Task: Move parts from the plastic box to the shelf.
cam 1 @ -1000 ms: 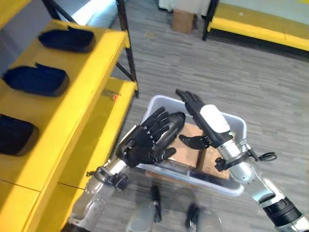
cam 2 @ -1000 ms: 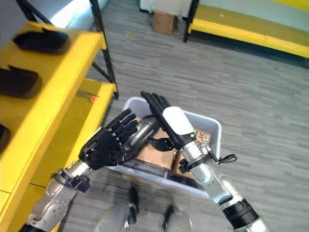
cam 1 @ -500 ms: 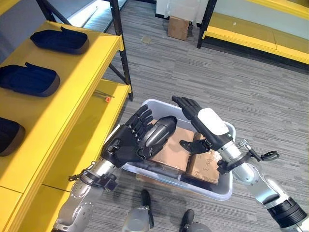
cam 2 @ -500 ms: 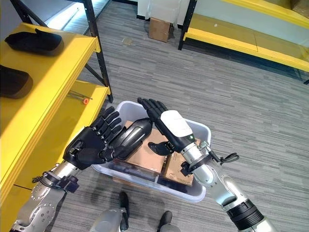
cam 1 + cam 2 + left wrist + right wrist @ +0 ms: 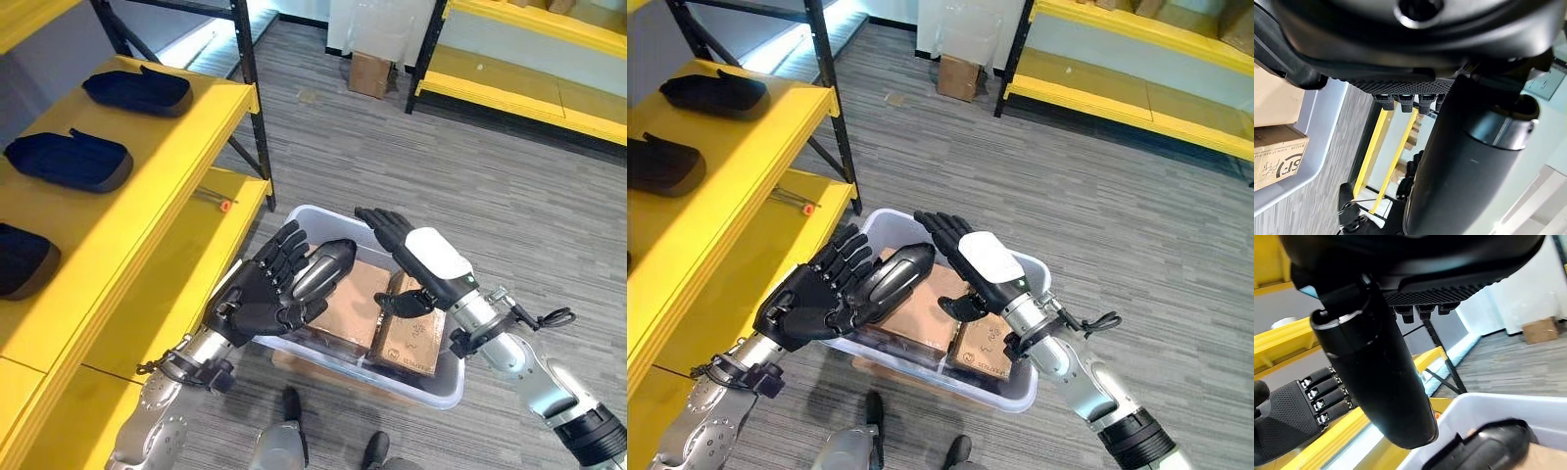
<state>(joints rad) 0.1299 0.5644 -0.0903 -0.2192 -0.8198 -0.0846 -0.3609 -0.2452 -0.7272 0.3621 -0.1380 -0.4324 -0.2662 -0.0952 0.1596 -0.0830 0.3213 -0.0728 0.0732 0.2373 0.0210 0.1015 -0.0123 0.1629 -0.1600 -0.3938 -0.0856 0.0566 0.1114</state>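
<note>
Both hands have been kept raised since the earlier frame. Fingers of the left hand (image 5: pixel 260 294) and right hand (image 5: pixel 416 257) are spread, nothing held, above the plastic box (image 5: pixel 438 378). Cardboard parts (image 5: pixel 345 304) lie inside it; a reach down seems needed. Beside the box stands the yellow shelf (image 5: pixel 147 186), on grey floor (image 5: pixel 509 196).

Right hand (image 5: pixel 423 264) lower over plastic box (image 5: pixel 443 380) (fingers straight).

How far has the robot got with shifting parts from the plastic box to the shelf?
Done: three dark parts lie on the yellow shelf. In hand: nothing; left hand and right hand are both open above the plastic box. Left: shelving the dark part in the box; cardboard boxes remain inside.
</note>
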